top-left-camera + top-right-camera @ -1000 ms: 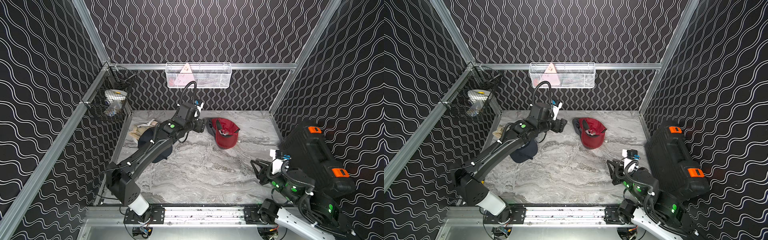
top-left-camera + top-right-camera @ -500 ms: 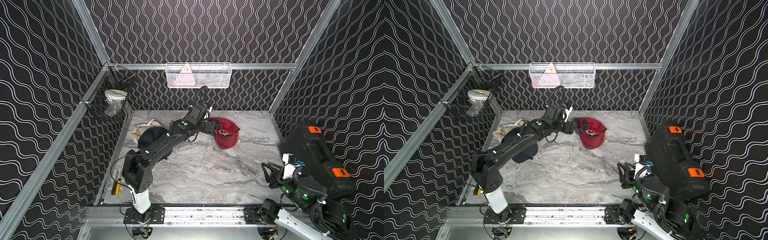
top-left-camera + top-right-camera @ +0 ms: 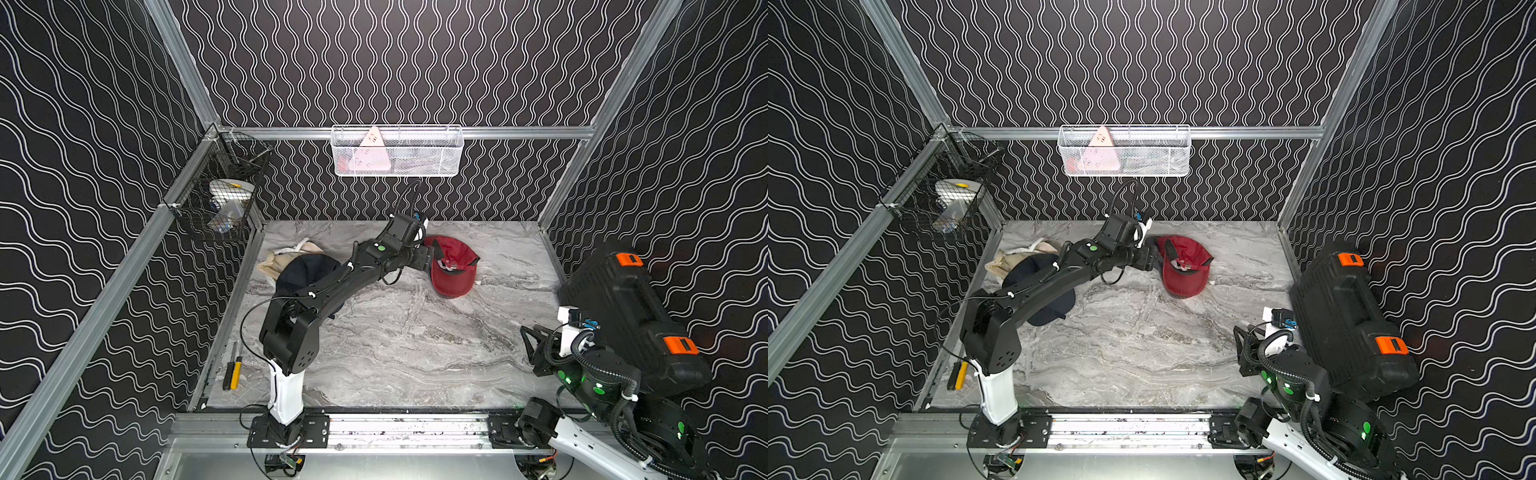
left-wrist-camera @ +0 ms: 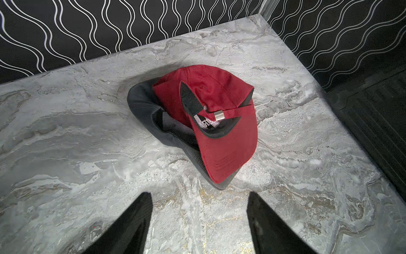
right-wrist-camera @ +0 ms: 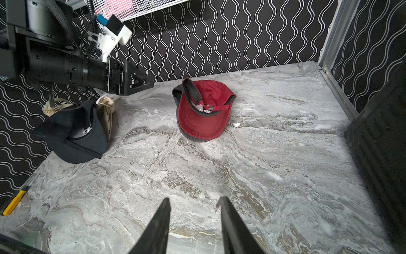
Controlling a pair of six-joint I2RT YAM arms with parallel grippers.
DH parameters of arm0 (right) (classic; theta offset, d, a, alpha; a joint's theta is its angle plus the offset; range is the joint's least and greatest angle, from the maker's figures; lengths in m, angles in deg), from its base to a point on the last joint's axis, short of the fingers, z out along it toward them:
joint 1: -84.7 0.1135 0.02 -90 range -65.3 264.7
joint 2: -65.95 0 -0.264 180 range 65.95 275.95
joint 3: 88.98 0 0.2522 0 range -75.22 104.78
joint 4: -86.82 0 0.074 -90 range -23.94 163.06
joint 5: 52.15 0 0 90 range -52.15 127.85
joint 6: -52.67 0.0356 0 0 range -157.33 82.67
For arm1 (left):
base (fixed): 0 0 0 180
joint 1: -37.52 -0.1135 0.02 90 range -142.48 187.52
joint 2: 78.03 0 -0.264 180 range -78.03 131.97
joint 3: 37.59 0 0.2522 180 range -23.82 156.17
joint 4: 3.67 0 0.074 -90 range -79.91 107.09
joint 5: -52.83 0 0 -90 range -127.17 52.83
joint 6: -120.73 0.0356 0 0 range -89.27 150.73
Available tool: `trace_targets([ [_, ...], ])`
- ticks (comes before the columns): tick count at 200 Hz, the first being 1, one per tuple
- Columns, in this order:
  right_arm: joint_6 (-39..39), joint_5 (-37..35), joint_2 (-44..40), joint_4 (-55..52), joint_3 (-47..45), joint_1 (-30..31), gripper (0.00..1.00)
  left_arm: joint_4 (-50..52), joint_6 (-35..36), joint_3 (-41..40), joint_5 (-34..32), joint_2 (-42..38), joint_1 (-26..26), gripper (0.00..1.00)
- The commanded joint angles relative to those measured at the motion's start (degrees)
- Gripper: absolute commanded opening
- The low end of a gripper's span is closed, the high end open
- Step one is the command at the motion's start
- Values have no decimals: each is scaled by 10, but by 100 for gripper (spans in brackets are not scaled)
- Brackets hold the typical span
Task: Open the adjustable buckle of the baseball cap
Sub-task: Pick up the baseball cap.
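Note:
The red baseball cap [image 3: 451, 266] [image 3: 1183, 270] lies crown-down near the back of the marble table, its brim toward the front. In the left wrist view the cap [image 4: 219, 123] shows a silver metal buckle [image 4: 218, 116] on its red rear strap, and a black strap end [image 4: 189, 96] sticks up beside it. The right wrist view also shows the buckle [image 5: 210, 108]. My left gripper [image 3: 430, 257] [image 4: 198, 195] hovers just left of the cap, open and empty. My right gripper [image 3: 525, 343] [image 5: 194, 201] stands at the front right, its jaws apart over bare table.
A navy cap [image 3: 303, 274] and a beige cap [image 3: 286, 253] lie at the left under my left arm. A black case [image 3: 623, 316] fills the right side. A black wire basket [image 3: 224, 203] and a white basket [image 3: 397, 151] hang on the walls. A yellow-handled tool [image 3: 232, 372] lies front left.
My left arm has moved slightly to the right and down, bringing its gripper closer to the red cap. The right arm has shifted slightly toward the right.

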Motion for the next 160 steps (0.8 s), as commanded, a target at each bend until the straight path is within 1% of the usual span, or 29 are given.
trace_targets([
  [1,-1,-13,-6,1,-1,1,40,-19,-11,5,1,9,0,73],
  [75,0,-14,-8,0,0,0,39,-36,-33,26,24,66,1,71],
  [160,-2,-15,0,2,-1,0,40,-47,-45,58,37,122,7,71],
])
